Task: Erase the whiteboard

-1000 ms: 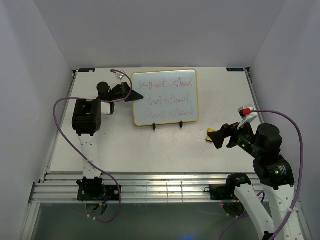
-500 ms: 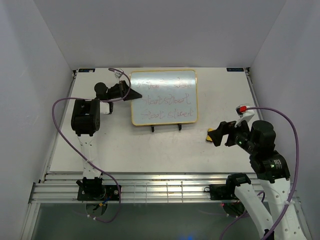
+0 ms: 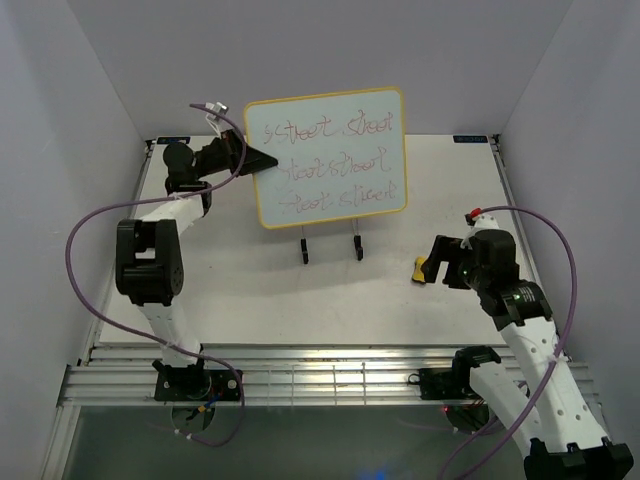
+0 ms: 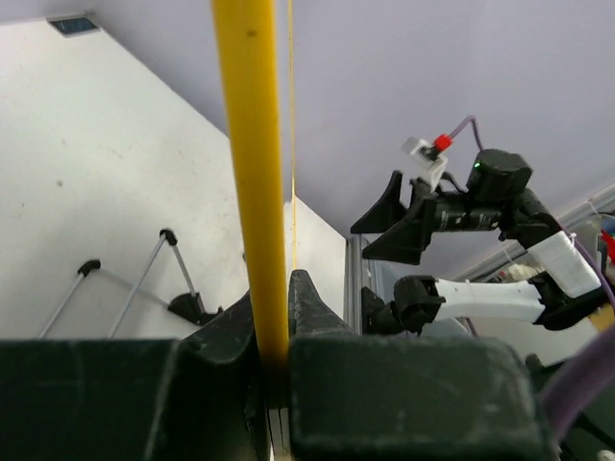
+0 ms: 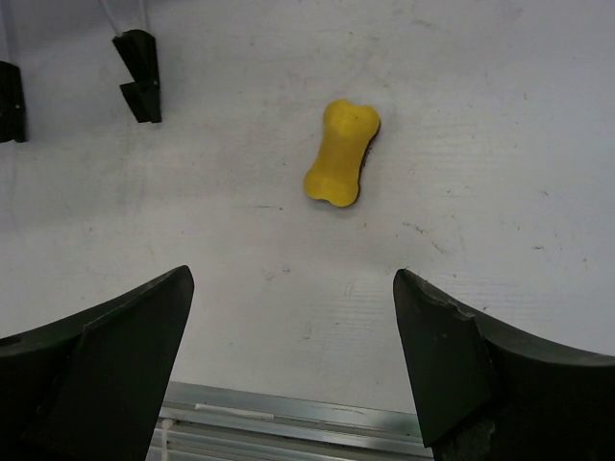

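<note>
The whiteboard [image 3: 325,160], white with a thin yellow frame and red scribbles, is held in the air above the table. My left gripper [image 3: 262,160] is shut on its left edge. In the left wrist view the yellow frame [image 4: 252,173] runs up from between the closed fingers of my left gripper [image 4: 272,293]. My right gripper [image 3: 437,262] is open and empty above the small yellow eraser [image 3: 420,268]. In the right wrist view the bone-shaped eraser [image 5: 341,152] lies on the table ahead of the wide-open right gripper [image 5: 290,277], not touching it.
The thin wire easel stand [image 3: 330,245] stands bare on the table below the board. It also shows in the left wrist view [image 4: 144,279], and its black feet [image 5: 139,62] show in the right wrist view. A metal rail [image 3: 330,375] runs along the near table edge.
My left gripper has lifted the whiteboard up off the easel stand. My right gripper has tilted down and drawn back slightly over the eraser.
</note>
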